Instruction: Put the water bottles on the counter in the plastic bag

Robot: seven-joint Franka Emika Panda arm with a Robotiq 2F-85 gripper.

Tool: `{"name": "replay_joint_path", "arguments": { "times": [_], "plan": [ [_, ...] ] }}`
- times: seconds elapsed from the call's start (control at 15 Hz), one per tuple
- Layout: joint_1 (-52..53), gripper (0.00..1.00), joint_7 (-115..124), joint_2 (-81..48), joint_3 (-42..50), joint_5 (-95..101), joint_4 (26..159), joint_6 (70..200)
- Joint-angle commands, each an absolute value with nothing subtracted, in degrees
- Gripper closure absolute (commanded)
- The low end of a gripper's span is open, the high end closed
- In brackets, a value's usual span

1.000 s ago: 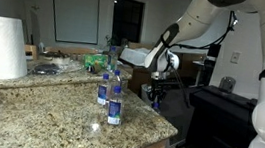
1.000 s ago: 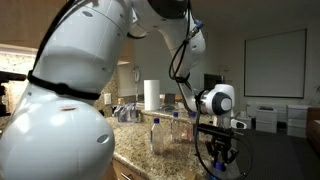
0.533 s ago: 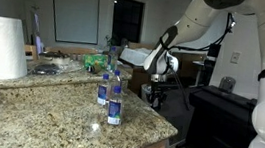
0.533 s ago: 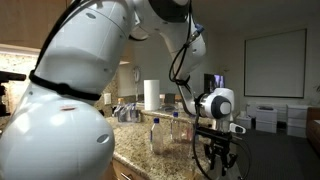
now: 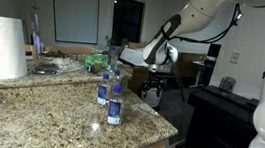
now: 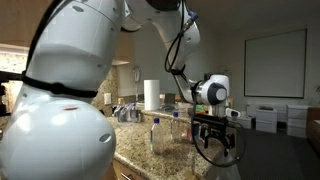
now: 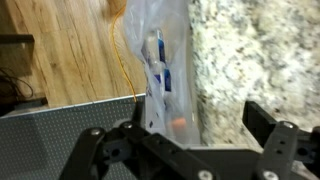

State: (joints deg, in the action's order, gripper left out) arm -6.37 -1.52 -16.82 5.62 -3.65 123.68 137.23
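Partway there: at least one bottle point(image 7: 158, 68) with a blue label lies inside the plastic bag point(image 7: 172, 40), which hangs just off the counter point(image 7: 250, 50) edge. A few water bottles point(image 5: 115, 104) stand on the granite. The gripper point(image 7: 185, 140) hovers above the bag, jaws spread wide and empty. How many bottles the bag holds — too blurred to tell.

Setting: home kitchen, open to a living area. Evidence: speckled granite counter point(image 5: 47, 115) with rounded edge; paper-towel roll point(image 5: 3, 47) standing on it; wood-plank floor point(image 7: 70, 50); projection screen point(image 6: 275, 62) on the far wall; dark window point(image 5: 126, 21).
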Motion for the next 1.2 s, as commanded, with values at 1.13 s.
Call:
{"name": "replay_joint_path", "arguments": {
  "times": [1.13],
  "plan": [
    [2.08,0.00,-6.06,-10.98,-2.60,-2.46,107.27,131.00]
  ]
}}
